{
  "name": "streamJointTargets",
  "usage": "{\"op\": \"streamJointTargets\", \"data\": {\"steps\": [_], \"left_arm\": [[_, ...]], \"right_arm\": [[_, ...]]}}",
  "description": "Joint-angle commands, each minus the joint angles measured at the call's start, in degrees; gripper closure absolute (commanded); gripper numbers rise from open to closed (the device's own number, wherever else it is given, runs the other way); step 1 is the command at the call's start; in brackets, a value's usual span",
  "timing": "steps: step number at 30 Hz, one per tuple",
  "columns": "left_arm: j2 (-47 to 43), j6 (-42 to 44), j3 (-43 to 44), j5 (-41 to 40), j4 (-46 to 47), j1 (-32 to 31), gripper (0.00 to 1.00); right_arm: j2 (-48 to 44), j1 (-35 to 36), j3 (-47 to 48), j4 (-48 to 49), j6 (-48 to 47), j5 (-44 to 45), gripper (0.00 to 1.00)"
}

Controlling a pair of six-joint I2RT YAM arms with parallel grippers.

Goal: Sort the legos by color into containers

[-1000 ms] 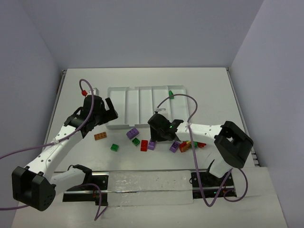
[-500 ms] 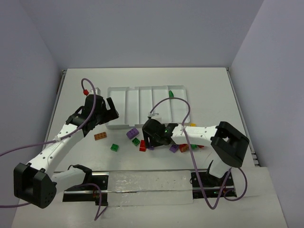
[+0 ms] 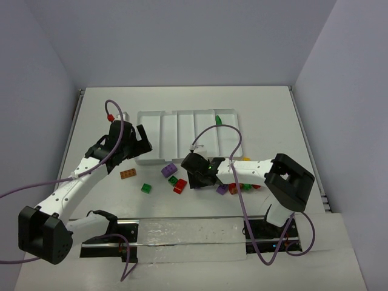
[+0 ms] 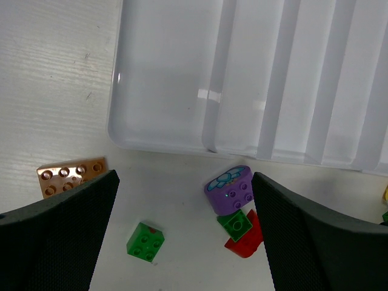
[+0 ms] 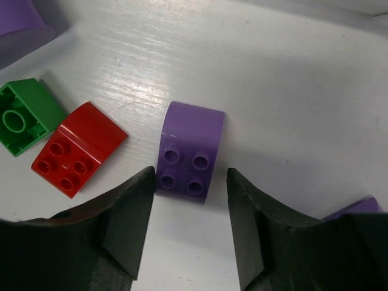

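Observation:
My right gripper [image 5: 189, 182] is low over the table, open astride a small purple brick [image 5: 188, 150]. Its left finger [image 5: 130, 212] touches the brick and the right finger stands a little off it. A red brick [image 5: 79, 148] and a green one [image 5: 27, 115] lie just left. From above, the right gripper [image 3: 193, 179] hides that purple brick. My left gripper [image 3: 140, 140] hovers wide open at the near left corner of the white tray [image 3: 185, 133], holding nothing. Below it lie an orange-brown plate [image 4: 71, 177], a green brick [image 4: 145, 241] and a rounded purple brick [image 4: 230, 189].
A green brick [image 3: 218, 119] sits in the tray's far right compartment. A cluster of red, yellow, orange and purple bricks [image 3: 239, 185] lies under the right forearm. Purple cables loop over both arms. Walls close in the table on both sides.
The right gripper has moved left and down onto the small purple brick, its jaws widening and then narrowing; the red brick shifted slightly left. The left arm has barely moved.

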Motion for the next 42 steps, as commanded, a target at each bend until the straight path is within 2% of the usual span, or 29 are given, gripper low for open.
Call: {"op": "streamJointTargets", "data": {"steps": [1,5,9,11,14,16,20,27,33,42], "left_arm": [[-0.33,0.45,0.96,0.90,2.73,-0.22,0.01],[-0.76,0.45,0.61,0.83,2.37,-0.22,0.01],[-1.56,0.54,0.63,0.24,1.85,-0.22,0.01],[-1.85,0.63,0.63,0.12,1.79,-0.22,0.01],[-1.76,0.44,0.69,0.24,1.72,-0.22,0.01],[-1.95,0.22,0.72,0.26,1.67,-0.22,0.01],[-2.96,0.01,0.63,-0.26,1.33,-0.22,0.01],[-3.88,-0.15,1.19,-0.67,0.58,-0.22,0.01],[-4.63,-0.60,2.21,0.17,0.53,-0.22,0.01],[-5.19,-1.01,2.15,-0.56,-0.47,-0.22,0.01]], "right_arm": [[-1.01,0.27,0.85,-0.73,-0.01,3.73,0.45],[0.31,0.34,2.42,-0.51,-0.83,3.80,0.46],[-0.01,0.27,2.96,-0.88,-1.68,3.95,0.56],[-1.43,0.27,3.53,-1.24,-3.07,4.04,0.69],[-3.83,0.27,5.89,-3.20,-5.69,5.25,0.83],[-6.04,0.20,8.27,-4.62,-7.25,6.70,0.88],[-10.01,-0.85,10.95,-6.33,-9.58,7.91,0.88],[-10.75,-9.27,14.64,-4.27,-12.94,7.00,0.87],[-1.01,-19.66,22.97,-1.33,-16.27,4.57,0.87],[15.26,-24.71,35.49,-0.86,-16.78,2.76,0.84]]}}
